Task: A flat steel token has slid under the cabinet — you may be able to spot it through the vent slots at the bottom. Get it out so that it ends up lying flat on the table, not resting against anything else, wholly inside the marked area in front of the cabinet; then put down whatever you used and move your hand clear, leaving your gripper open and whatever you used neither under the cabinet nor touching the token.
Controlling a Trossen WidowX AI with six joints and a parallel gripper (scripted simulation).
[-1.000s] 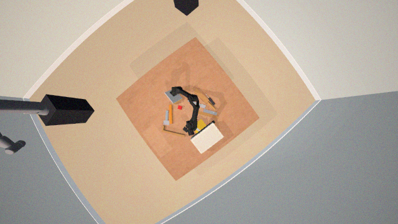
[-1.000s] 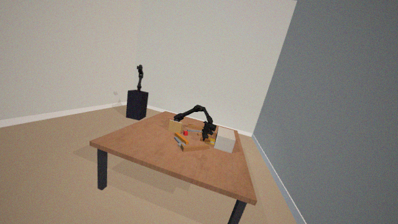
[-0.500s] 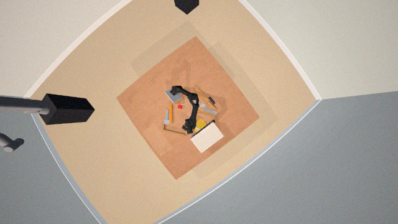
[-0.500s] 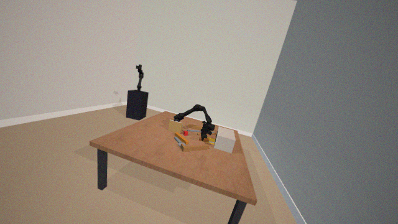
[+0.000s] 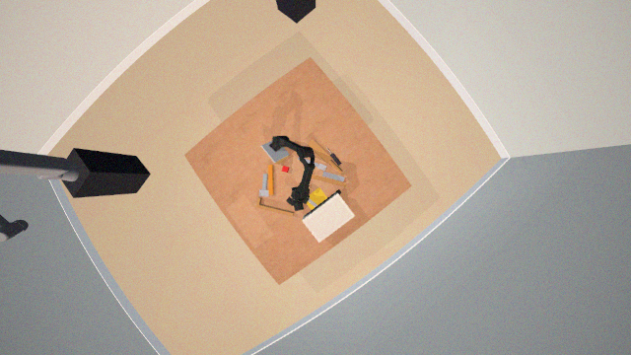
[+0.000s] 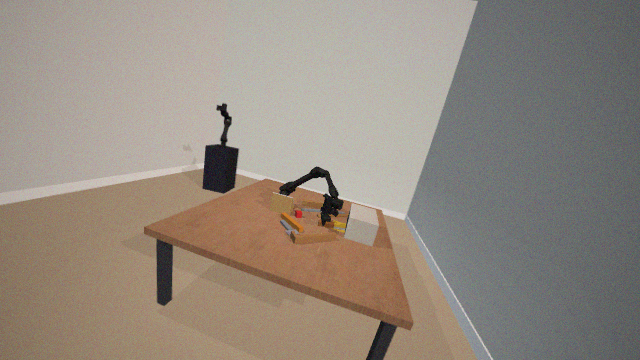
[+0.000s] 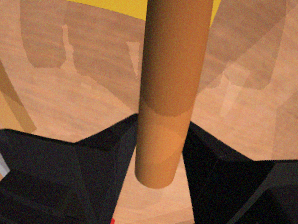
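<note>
From the top, the arm (image 5: 308,173) (image 6: 317,172) is reaching over the table (image 5: 237,148) (image 6: 280,265) (image 7: 95,55), and its jaws (image 5: 297,203) (image 6: 325,221) are hovering beside the yellow area (image 5: 319,195) (image 6: 340,223) (image 7: 112,8) in front of the cabinet (image 5: 328,218) (image 6: 362,224). A pale grey strip (image 5: 313,202) (image 6: 340,228) is crossing the yellow; whether it is part of a tool, I cannot tell. The token itself is not showing in this view. From the exterior, the jaws are pointing down near the cabinet's front, and the token is again escaping sight; by the task it is probably lying under the cabinet, though nothing here is confirming that. In the wrist view, the jaws are closing on a round orange-brown rod (image 7: 172,60), which is running away towards the yellow. The token, being flat steel, is likely going to behave as stiff, hard to break, fairly heavy for its size and prone to sliding. Its thin edge will be offering little grip, so dragging it flat by its far edge is looking wiser than pinching.
</note>
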